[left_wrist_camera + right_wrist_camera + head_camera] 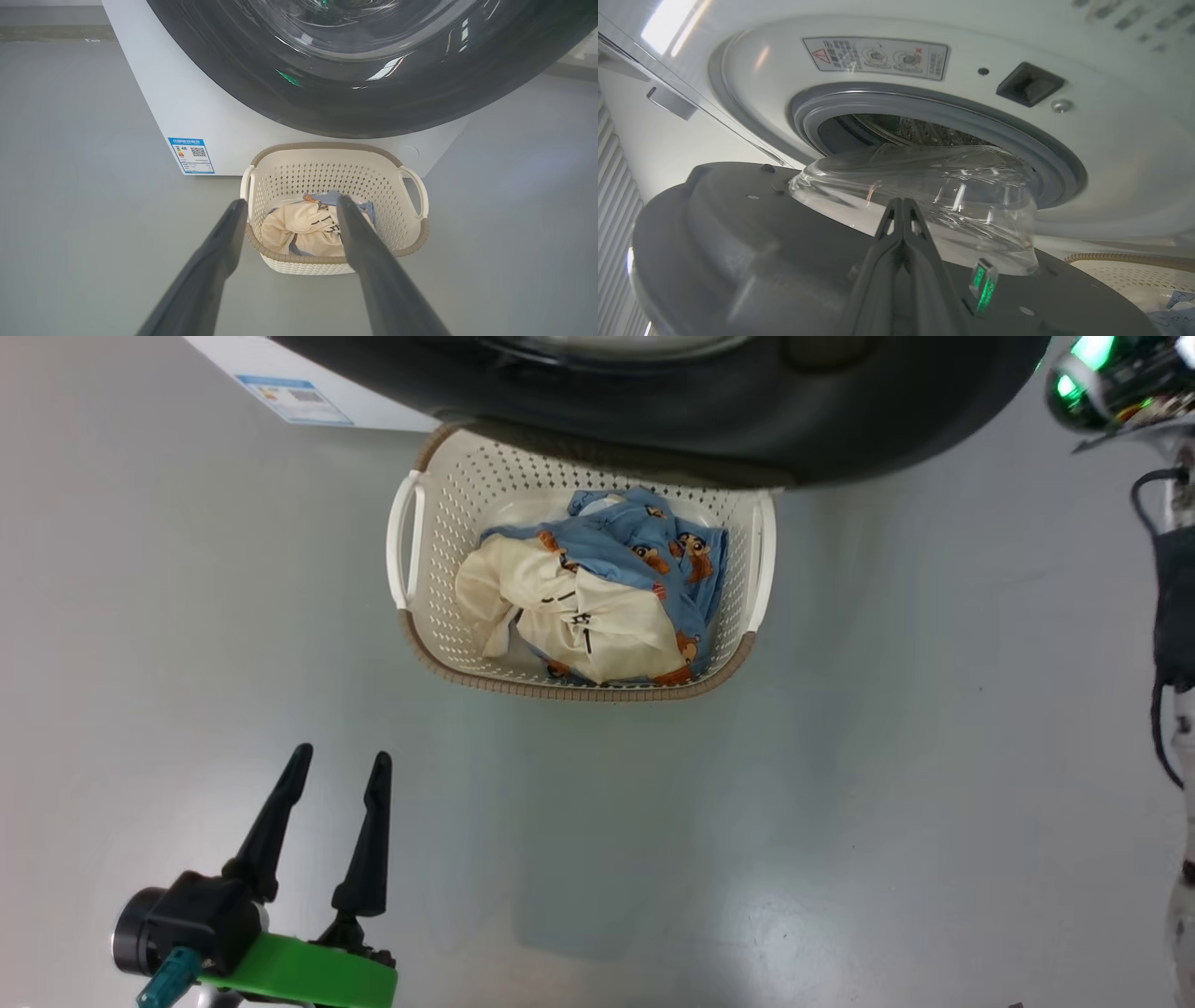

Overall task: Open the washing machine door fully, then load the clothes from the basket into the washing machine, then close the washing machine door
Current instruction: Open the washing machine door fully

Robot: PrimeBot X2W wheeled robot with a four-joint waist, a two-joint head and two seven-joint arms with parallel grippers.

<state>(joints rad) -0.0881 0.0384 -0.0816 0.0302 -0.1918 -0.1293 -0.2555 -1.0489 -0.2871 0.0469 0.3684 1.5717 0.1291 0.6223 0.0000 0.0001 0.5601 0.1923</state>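
The washing machine door (pixel 709 420) hangs partly open, its black rim over the far end of the basket (pixel 579 691). In the basket lie the clothes, a cream garment (pixel 597 616) on a light blue printed one (pixel 635 541). My left gripper (pixel 341 756) is open above the floor, near and left of the basket. In the left wrist view, its fingers (pixel 290 203) frame the basket (pixel 327 148) and cream garment (pixel 299 224) below the door (pixel 327 107). My right gripper (pixel 902 203) is shut and empty, its tips at the door's dark inner face (pixel 738 233) beside the glass bowl (pixel 924 186). Beyond are the washing machine's (pixel 1111 140) grey seal (pixel 971 119) and drum (pixel 915 130).
Grey floor lies all around the basket. The machine's white front (pixel 196 107) carries a blue label (pixel 191 155). A black latch socket (pixel 1029 84) sits beside the drum opening. My right forearm with a dark cable (pixel 1172 616) runs down the head view's right edge.
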